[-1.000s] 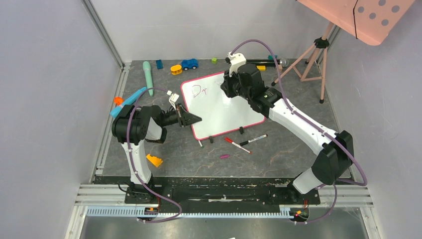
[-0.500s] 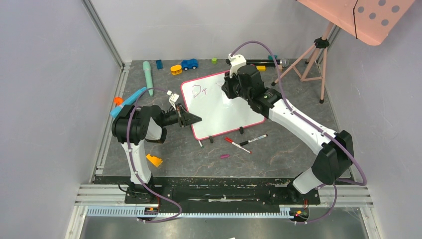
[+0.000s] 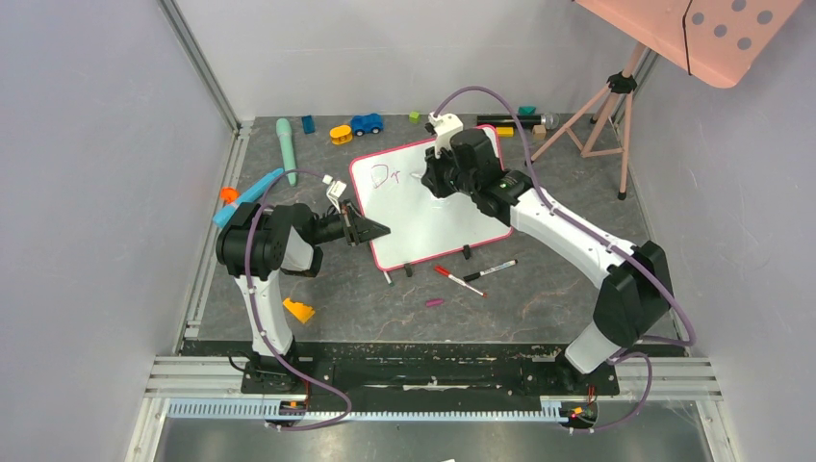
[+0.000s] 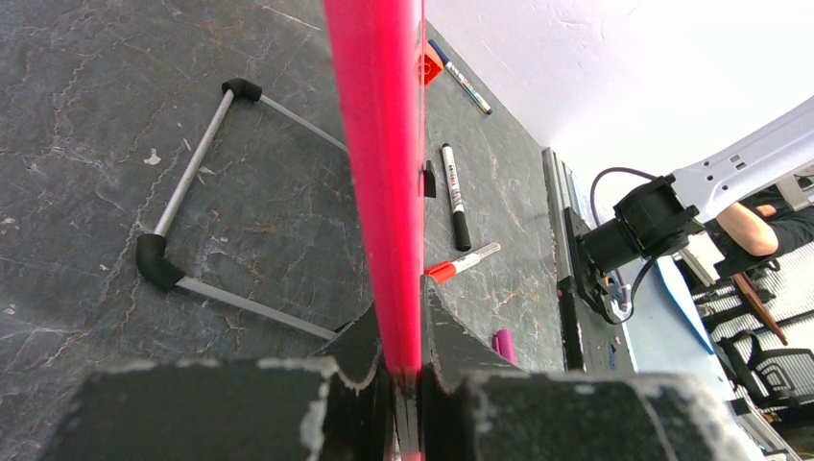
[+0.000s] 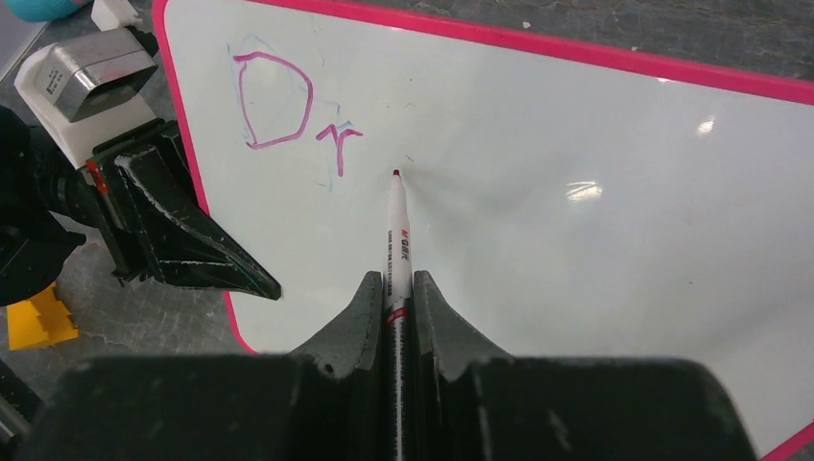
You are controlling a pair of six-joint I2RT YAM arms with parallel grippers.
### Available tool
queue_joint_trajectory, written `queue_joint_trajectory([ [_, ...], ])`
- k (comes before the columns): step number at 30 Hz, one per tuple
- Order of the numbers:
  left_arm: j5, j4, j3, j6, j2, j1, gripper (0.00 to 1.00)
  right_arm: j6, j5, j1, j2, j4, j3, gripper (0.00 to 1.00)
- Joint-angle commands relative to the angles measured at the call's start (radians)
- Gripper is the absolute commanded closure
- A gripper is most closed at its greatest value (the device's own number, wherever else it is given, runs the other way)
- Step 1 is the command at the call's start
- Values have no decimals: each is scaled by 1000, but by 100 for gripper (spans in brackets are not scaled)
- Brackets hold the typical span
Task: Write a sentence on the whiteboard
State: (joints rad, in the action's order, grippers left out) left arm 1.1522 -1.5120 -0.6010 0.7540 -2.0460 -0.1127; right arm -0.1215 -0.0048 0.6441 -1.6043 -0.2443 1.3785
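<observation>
Right of the whiteboard (image 3: 423, 221) the counter (image 3: 563, 274) lies bare; loose markers (image 3: 459, 280) sit just in front, toys (image 3: 366, 123) behind it.

Top view high, behind arms, looking down. Wrist views close, along left claw (image 4: 401, 327), right claw (image 5: 395, 283); all share whiteboard (image 3: 433, 221).

Top cam: we can see front end of marker, poking out left of right gripper (image 5: 395, 286). Left wrist cam: whiteboard (image 4: 376, 173) edge-on, face hidden. Right wrist cam: whiteboard cut off at right.
</observation>
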Motion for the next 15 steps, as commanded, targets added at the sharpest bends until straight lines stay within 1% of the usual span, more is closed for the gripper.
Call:
queue_joint_trajectory([
  [1, -42, -45, 9, -193, -36, 24, 98, 14, -45, 3, -11, 28, 62, 100],
  [15, -40, -45, 9, -190, -37, 24, 98, 14, -47, 14, -52, 20, 99, 100],
])
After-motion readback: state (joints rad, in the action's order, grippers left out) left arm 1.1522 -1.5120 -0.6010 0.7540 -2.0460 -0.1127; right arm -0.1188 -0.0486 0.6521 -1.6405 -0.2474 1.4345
